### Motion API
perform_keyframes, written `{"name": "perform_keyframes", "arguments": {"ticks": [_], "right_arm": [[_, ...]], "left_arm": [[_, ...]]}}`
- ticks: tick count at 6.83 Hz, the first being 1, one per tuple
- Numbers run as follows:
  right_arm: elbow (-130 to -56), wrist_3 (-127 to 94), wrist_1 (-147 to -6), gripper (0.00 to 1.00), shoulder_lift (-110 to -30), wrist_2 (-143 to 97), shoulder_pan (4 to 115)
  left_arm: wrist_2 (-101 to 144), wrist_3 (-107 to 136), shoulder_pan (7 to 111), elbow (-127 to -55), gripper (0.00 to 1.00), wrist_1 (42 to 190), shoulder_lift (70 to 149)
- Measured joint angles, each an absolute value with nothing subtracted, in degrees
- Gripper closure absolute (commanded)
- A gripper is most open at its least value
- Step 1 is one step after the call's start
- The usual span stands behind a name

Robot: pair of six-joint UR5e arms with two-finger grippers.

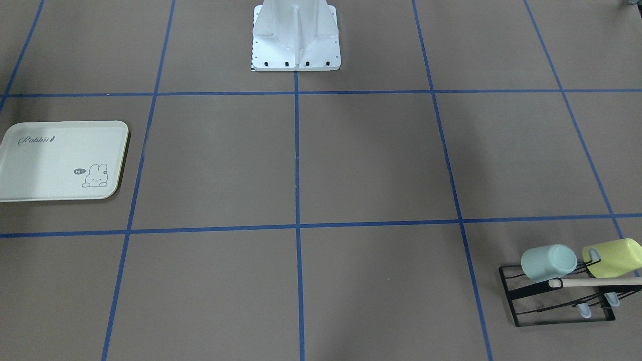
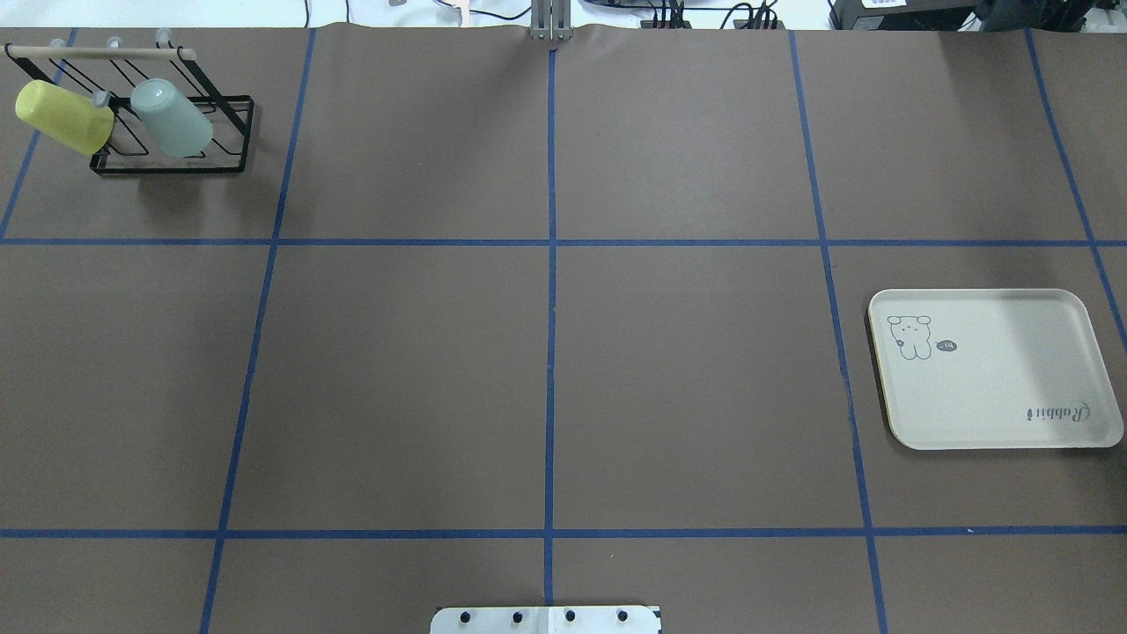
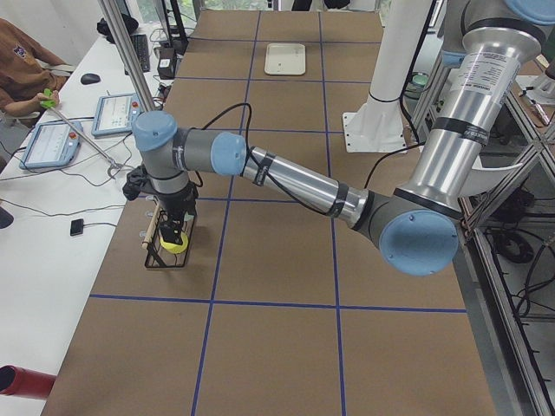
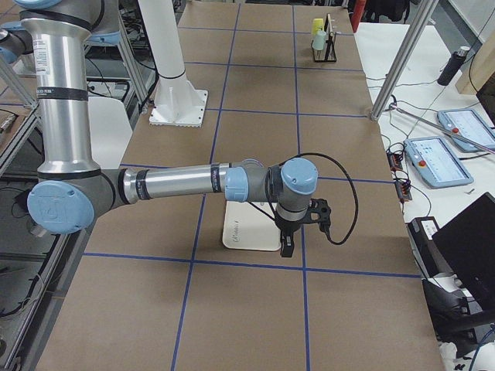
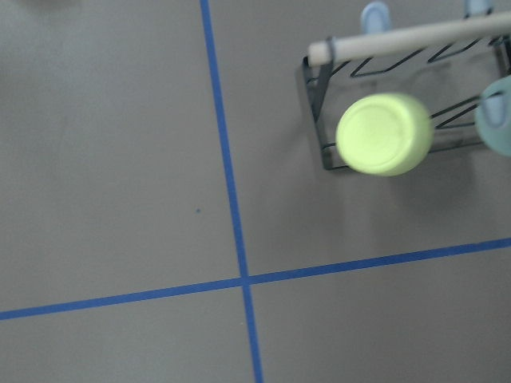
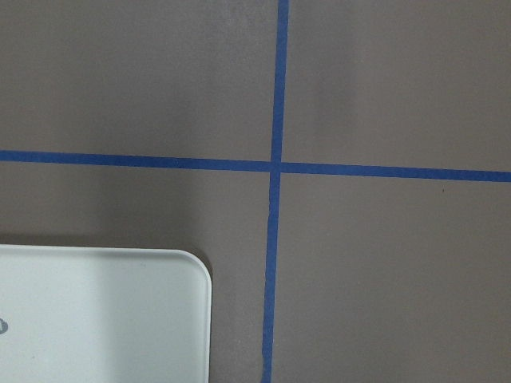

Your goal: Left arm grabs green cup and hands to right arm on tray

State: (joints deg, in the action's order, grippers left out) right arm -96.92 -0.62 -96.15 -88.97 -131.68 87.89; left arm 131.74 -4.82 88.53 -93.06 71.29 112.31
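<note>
Reaching out long and low from its base, the left arm (image 3: 295, 182) is stretching across the table (image 2: 546, 387) w/ its wrist bent down over the rack (image 2: 167, 171) at the far corner. The left gripper (image 3: 172, 230) is pointing straight down, hanging high above the table. It's showing in the side view only, so can't tell how wide the jaws are standing, but they're touching nothing.

The right arm (image 4: 178, 184) is lying out in a similar low reach on the other side, wrist turned down. The right gripper (image 4: 288, 246) is pointing down at the tray (image 2: 995, 414), by its outer edge. Again side view only, so its opening isn't readable, and nothing is showing btwn the fingers.

The green cup (image 2: 172, 130) is sitting on the rack, upside down and tilted, its base facing up and out. It's looking pale mint, smooth, matte, no handle, slightly tapered. The yellow cup (image 2: 63, 117) is hanging just beside it at the same tilt, on the side nearer the table's end. A wooden rod (image 2: 97, 53) is running along the rack's top behind both cups. The left wrist cam is looking down on the yellow cup's base, w/ the green cup only peeking in at the edge. The tray is lying flat, well apart from the rack, at the table's opposite end.
</note>
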Motion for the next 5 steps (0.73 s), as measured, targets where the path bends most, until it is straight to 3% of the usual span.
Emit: {"name": "perform_keyframes", "arguments": {"ticks": [3, 5], "right_arm": [[-97.27, -0.62, -96.09, 0.01, -88.95, -131.82, 87.89], [-98.08, -0.72, -96.07, 0.01, -88.82, -131.74, 87.82]], "left_arm": [[131.5, 5.76, 84.67, -97.3, 0.0, 77.17, 113.84], [131.35, 22.73, 80.79, -93.46, 0.0, 91.53, 113.02]]}}
